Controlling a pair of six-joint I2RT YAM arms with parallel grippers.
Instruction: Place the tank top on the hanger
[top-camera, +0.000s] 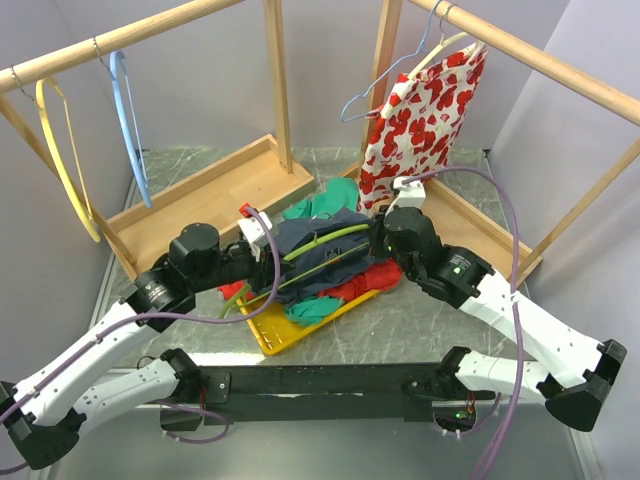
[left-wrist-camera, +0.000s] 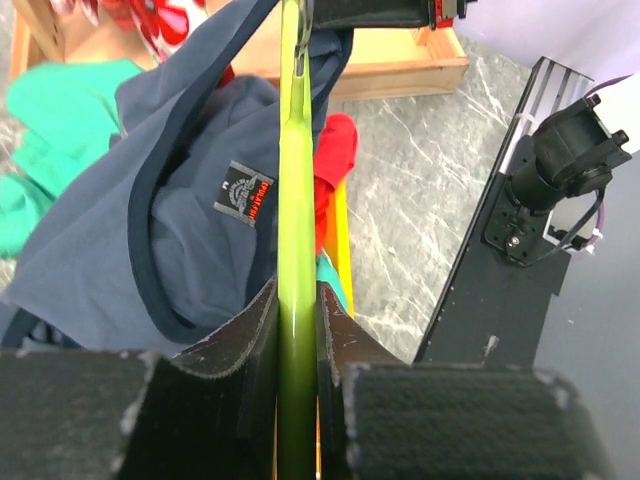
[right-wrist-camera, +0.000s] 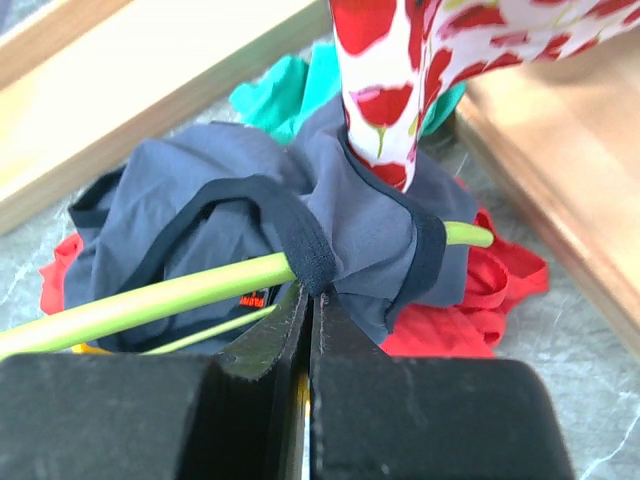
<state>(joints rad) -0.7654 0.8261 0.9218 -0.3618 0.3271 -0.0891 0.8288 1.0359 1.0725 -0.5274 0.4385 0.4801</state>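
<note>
- The left pincer is nearly closed, clamping the thin lime-green plastic hanger; the right pincer is fully closed, pinching the dark trim of the navy-blue sleeveless fabric tank top.
- There is one hanger, its long axis running pincer to pincer, lower left to upper right in the top view; one tank top is draped over it, above the yellow tray.
- One black sewn label carries orange lettering; it is too small to read.

White shells on left arm and right arm, black joint housings, tiny dark screws dotted along the links. Purple cables looping over both. Left tool and right tool black, seemingly felt-padded.
</note>
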